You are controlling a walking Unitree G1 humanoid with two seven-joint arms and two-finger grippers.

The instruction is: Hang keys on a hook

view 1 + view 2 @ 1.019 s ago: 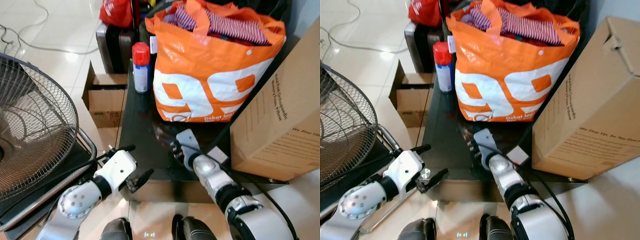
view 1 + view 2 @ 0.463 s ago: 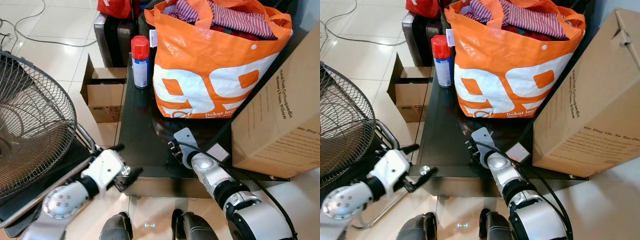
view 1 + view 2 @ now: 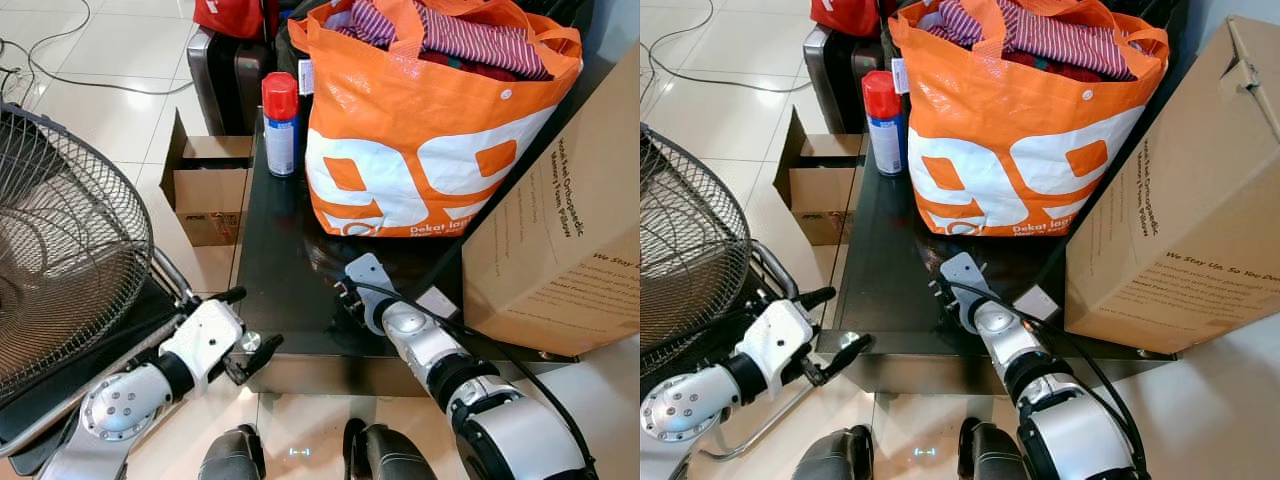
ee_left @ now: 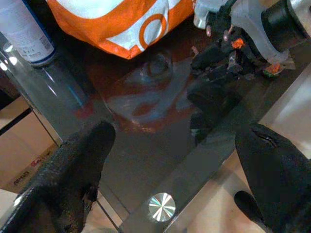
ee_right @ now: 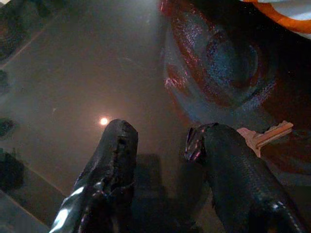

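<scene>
The right hand (image 5: 160, 145), slightly parted and empty, hovers over the dark surface (image 3: 280, 260). The key (image 5: 265, 136) lies at its three o'clock; shift there, then close. The left hand (image 3: 245, 325) hangs wide open.

Orange and white shopping bag (image 3: 420, 150) full of striped clothes on dark glass table (image 3: 280, 270), red-capped spray can (image 3: 281, 124), big brown cardboard box (image 3: 560, 230), metal wire fan (image 3: 60, 260)

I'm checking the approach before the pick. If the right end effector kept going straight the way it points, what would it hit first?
Most likely the dark glass tabletop. The right end effector points down at it, fingers open, with the key lying beside one finger, not between them. Depth is uncertain.
</scene>
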